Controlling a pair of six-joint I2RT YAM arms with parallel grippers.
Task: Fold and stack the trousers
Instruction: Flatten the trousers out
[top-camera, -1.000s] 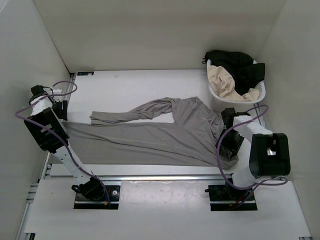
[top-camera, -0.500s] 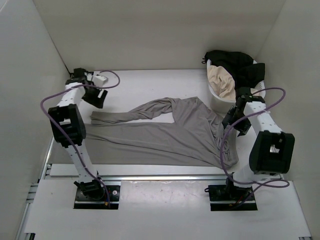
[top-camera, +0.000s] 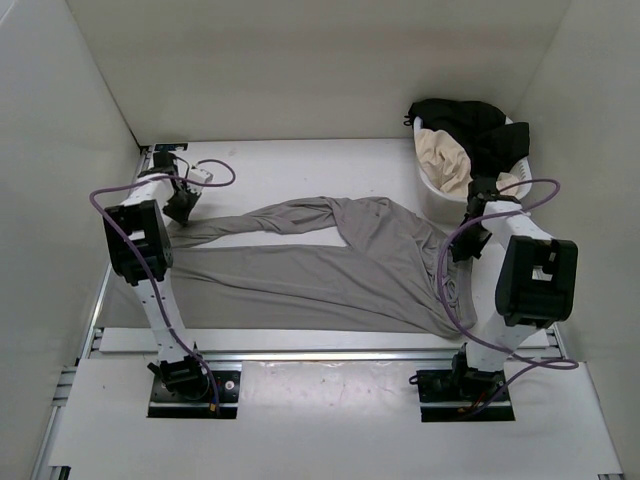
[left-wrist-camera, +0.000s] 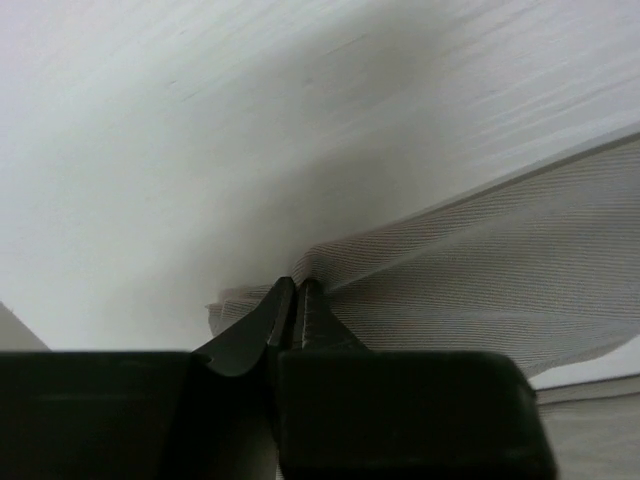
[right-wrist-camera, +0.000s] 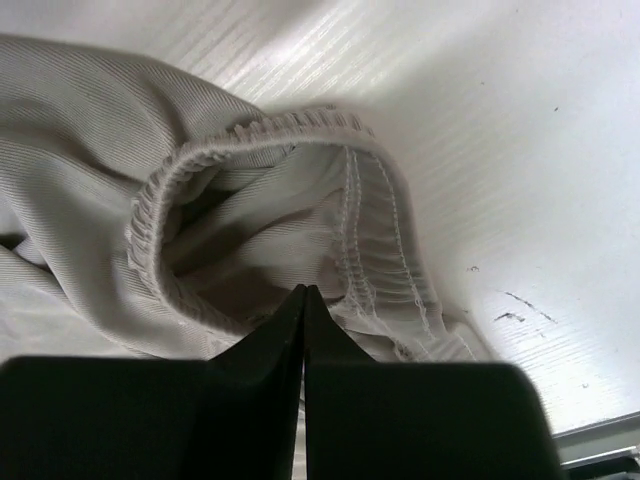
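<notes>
1. Plain mid-grey trousers (top-camera: 330, 272) in thin, finely ribbed fabric with a gathered elastic waistband. They lie mostly flat on the white counter (top-camera: 290, 165) and bunch up at the waist.
2. Long axis runs left-right across the counter – waist at the right, both legs pointing left. The far leg angles in toward the near leg.
3. Left hand (top-camera: 184, 218) – fingers together, clamped on the far leg's hem.
4. Right hand (top-camera: 458, 250) has its fingers together, pinching the waistband, near the laundry basket (top-camera: 432, 190).
</notes>
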